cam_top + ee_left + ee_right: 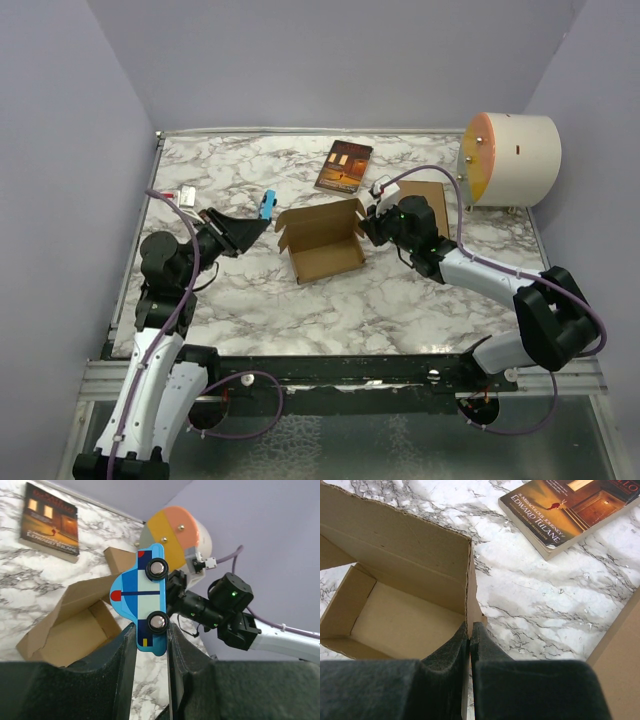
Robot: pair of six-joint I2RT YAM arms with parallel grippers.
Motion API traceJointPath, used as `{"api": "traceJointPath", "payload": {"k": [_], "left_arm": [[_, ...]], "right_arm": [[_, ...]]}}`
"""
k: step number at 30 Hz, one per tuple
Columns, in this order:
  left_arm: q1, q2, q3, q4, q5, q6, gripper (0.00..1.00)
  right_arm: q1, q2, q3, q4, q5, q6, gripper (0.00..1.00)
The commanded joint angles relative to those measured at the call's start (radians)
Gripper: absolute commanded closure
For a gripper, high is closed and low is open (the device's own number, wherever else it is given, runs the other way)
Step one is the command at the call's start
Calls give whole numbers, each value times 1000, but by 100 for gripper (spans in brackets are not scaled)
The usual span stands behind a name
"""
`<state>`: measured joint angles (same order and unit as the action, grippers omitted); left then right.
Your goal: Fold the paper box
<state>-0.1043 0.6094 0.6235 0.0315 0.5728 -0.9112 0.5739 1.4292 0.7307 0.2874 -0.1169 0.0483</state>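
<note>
The paper box (320, 245) wall pinched in the right gripper (470, 628) could be torn by tugging; a toy car (145, 595) is clamped in the left gripper (151, 630).

The paper box (322, 243) sits in the middle of the table (400, 300), open side up. The book (344, 166) lies behind it. Left of it, the left gripper (258, 215) holds the toy car (266, 205) above the table. The right gripper (368, 225) pinches its right wall, and a flat carton (432, 195) lies behind that gripper.
</note>
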Motion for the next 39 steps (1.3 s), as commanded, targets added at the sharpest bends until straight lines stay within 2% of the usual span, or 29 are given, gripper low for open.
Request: {"api": "traceJointPath", "payload": {"k": [1, 8, 14, 22, 30, 39], "left_arm": [[-53, 8, -50, 162, 43, -64, 80], [-265, 82, -90, 228, -77, -21, 80], [-445, 218, -104, 258, -182, 107, 80], [-517, 441, -52, 164, -333, 344, 80], [-609, 624, 12, 141, -496, 507, 79], [-658, 752, 84, 84, -626, 576, 69]], "right_arm": [[-5, 10, 17, 12, 20, 7, 98], [-5, 11, 19, 12, 21, 7, 98], [-6, 11, 17, 10, 20, 6, 98], [-6, 7, 15, 13, 16, 4, 98], [-6, 9, 16, 13, 13, 2, 98], [-5, 12, 13, 14, 5, -1, 98]]}}
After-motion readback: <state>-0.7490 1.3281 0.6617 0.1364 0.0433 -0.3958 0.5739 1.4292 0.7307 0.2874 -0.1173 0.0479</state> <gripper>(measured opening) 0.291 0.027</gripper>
